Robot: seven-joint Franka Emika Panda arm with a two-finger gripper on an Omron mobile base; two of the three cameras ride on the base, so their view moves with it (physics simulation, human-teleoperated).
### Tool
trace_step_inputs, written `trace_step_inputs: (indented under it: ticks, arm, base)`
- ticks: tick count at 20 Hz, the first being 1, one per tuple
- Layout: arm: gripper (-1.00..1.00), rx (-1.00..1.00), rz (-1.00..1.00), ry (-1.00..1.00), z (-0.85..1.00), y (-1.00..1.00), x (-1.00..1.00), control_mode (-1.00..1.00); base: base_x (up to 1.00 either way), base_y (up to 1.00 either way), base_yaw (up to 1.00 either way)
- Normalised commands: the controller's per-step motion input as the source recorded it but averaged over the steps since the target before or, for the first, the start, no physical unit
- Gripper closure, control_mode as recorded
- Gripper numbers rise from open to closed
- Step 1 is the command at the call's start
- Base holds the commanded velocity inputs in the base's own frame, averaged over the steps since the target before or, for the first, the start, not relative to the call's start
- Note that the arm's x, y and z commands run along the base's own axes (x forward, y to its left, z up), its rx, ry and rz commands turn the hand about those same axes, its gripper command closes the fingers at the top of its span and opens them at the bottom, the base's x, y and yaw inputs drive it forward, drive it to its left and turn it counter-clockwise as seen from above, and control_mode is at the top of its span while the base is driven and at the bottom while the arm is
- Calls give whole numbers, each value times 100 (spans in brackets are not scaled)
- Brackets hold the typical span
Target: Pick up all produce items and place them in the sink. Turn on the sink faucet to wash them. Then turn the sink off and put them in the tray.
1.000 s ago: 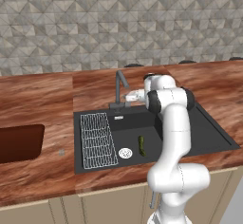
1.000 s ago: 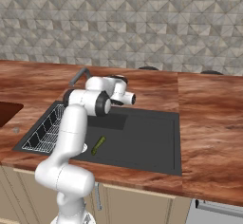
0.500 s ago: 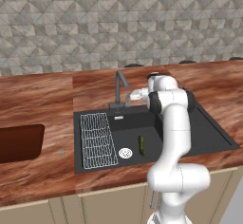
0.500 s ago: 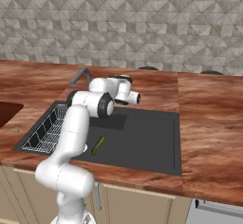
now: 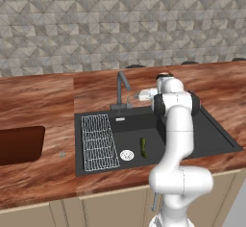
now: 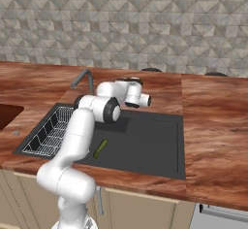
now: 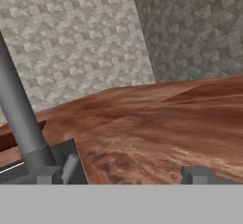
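Observation:
A small dark-green produce item (image 5: 143, 147) (image 6: 100, 148) lies on the floor of the black sink (image 5: 211, 139) (image 6: 155, 145), just right of the round drain (image 5: 127, 155). The slim grey sink faucet (image 5: 120, 89) (image 6: 82, 80) (image 7: 19, 114) stands at the sink's back rim. My gripper (image 5: 141, 95) (image 6: 146, 100) (image 7: 121, 175) hovers a little to the right of the faucet, open and holding nothing. In the hand view, one fingertip (image 7: 45, 175) sits by the faucet's base. The reddish-brown tray (image 5: 19, 144) (image 6: 6, 114) is set in the counter at the far left.
A white wire rack (image 5: 98, 142) (image 6: 48, 131) fills the sink's left part. A tiny grey speck (image 5: 61, 154) lies on the wood counter between tray and sink. The tiled wall (image 5: 120, 24) runs close behind the faucet. My arm rises over the sink's middle.
The jaws have spread wider. The hand has drawn a little to the right, away from the faucet. The produce item has not moved.

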Motion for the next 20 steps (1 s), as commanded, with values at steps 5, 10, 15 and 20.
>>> trace_step_inputs:
  ticks: [5,10,15,20]
  arm:
    - [-100,0,1,-17,18,-13,-40,-100]
    - [-100,0,0,-21,32,-3,-61,-100]
    - [-100,-2,0,-19,42,-1,-65,-100]
    - [-100,-3,0,-20,48,-2,-66,-100]
  base:
    - [0,0,0]
    - [0,0,0]
    - [0,0,0]
    - [0,0,0]
